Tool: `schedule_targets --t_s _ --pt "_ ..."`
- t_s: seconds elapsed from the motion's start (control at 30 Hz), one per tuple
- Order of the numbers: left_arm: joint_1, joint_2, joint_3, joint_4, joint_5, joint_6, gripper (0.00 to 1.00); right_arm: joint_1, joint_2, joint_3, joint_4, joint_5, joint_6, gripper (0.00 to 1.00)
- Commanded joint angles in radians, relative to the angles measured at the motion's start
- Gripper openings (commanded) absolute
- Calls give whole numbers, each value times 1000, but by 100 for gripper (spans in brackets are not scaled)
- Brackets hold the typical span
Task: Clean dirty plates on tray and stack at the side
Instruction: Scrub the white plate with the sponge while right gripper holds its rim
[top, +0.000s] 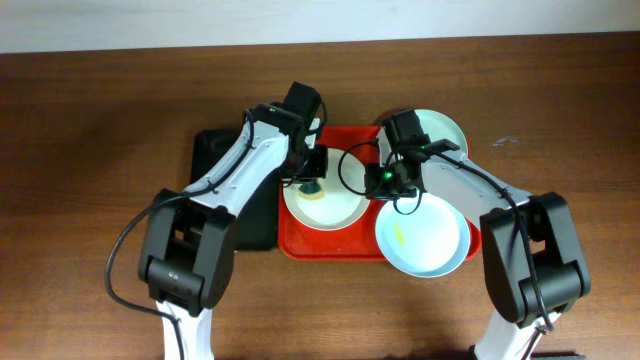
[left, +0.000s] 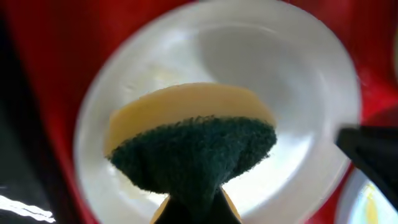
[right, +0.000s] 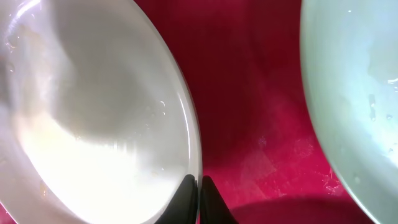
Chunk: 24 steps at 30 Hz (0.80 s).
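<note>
Scrubbing stage, overhead and wrist views. The left gripper is seen clamped on a yellow sponge with a green scouring face, which is held over the white plate at the left of the red tray. The right gripper is seen closed, and its fingertips appear pinched on that plate's right rim as a brace.

One mint-blue plate, marked by a yellow smear, lies at the tray's near right corner and partly overhangs the rim. A second mint-blue plate lies at the far right corner, partly hidden by the right arm.

Risks, as judged:
- If the sponge is pressed off-centre, the white plate could be tipped or twisted out of the thin rim pinch.
- If the plate is pushed to the right, the overhanging mint-blue plate could be nudged off onto the counter.
- The sponge could be pulled askew in its grip by a hard scrub.
</note>
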Motion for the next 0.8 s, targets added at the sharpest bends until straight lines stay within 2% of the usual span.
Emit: schedule_targets --t_s 0.0,0.33,0.47,0.6,0.67,0.77 --pt "-27 -13 -39 34 -129 -31 0 24 3 -7 0 -10 -17 4" --pt "-51 -10 -232 204 -163 -115 0 24 3 -7 0 -10 -17 4" --pt "-53 -10 -254 214 -53 -110 0 24 3 -7 1 -10 -17 4" --pt "-55 -11 -249 271 196 -37 0 24 3 -7 0 -10 -17 4" --pt "-48 -22 -225 261 206 -37 0 24 3 -7 0 -10 -17 4" --pt "-29 -90 -183 240 134 -38 0 24 3 -7 0 -10 -17 4"
